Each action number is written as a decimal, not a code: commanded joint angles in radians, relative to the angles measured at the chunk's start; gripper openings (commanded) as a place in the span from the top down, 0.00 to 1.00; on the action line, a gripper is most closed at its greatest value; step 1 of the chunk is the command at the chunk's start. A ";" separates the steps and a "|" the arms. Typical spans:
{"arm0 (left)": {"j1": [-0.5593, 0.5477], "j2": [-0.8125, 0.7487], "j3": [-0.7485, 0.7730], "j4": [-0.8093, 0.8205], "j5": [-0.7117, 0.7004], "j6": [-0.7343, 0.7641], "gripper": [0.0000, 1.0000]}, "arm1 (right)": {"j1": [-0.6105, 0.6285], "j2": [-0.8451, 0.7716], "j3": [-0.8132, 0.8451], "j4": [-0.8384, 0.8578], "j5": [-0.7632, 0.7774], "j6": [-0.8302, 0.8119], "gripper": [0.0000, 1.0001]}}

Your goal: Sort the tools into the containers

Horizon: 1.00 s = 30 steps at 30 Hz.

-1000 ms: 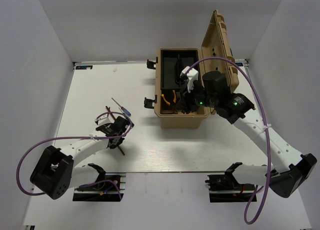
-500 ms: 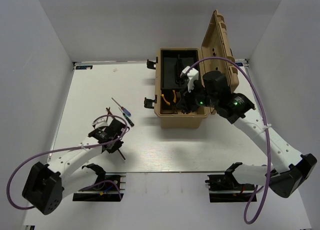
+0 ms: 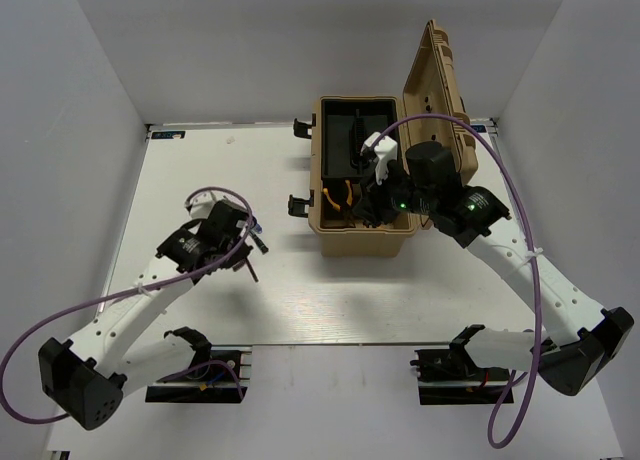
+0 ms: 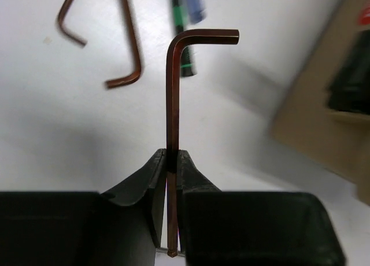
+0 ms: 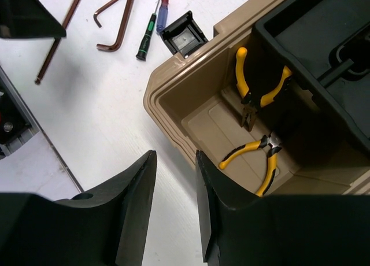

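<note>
- Between the clamped fingers of the left gripper (image 4: pixel 171 162) a brown hex key (image 4: pixel 172 98) is held by its long leg, with the short leg out ahead and clear of the table (image 3: pixel 330 300).
- Beneath it lie two loose hex keys (image 4: pixel 128 46) and a green-black screwdriver (image 5: pixel 148 39), with the blue-handled screwdriver (image 5: pixel 163 11) beside it.
- The step in hand looks like carrying the key to the open toolbox (image 3: pixel 345 242), which is still some way to its right.
- The next move calls for passing over the near wall and releasing into the back compartment, the black tray.
- The right gripper (image 5: pixel 175 162) hangs over the front compartment, jaws parted and empty.
- Since a second ago the left arm has swung up-table towards the box, while the right arm has stayed put.
</note>
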 commanded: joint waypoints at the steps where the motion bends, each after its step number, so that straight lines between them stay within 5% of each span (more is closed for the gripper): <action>1: -0.011 0.028 0.120 0.084 -0.021 0.113 1.00 | -0.009 -0.013 0.051 0.003 0.038 -0.015 0.60; 3: -0.011 0.059 0.192 0.132 -0.010 0.188 1.00 | -0.007 -0.014 0.055 0.007 0.113 -0.028 0.68; 5: -0.011 0.120 0.261 0.227 0.022 0.273 1.00 | -0.007 -0.014 0.054 0.020 0.202 -0.046 1.00; 10: -0.001 0.310 0.407 0.454 0.163 0.441 1.00 | -0.021 -0.017 0.014 0.056 0.303 -0.095 1.00; 18: 0.011 0.707 0.833 0.537 0.348 0.656 1.00 | -0.038 -0.010 -0.024 0.081 0.297 -0.114 1.00; 30: 0.011 1.059 1.212 0.611 0.369 0.645 1.00 | -0.046 0.017 -0.061 0.089 0.204 -0.088 1.00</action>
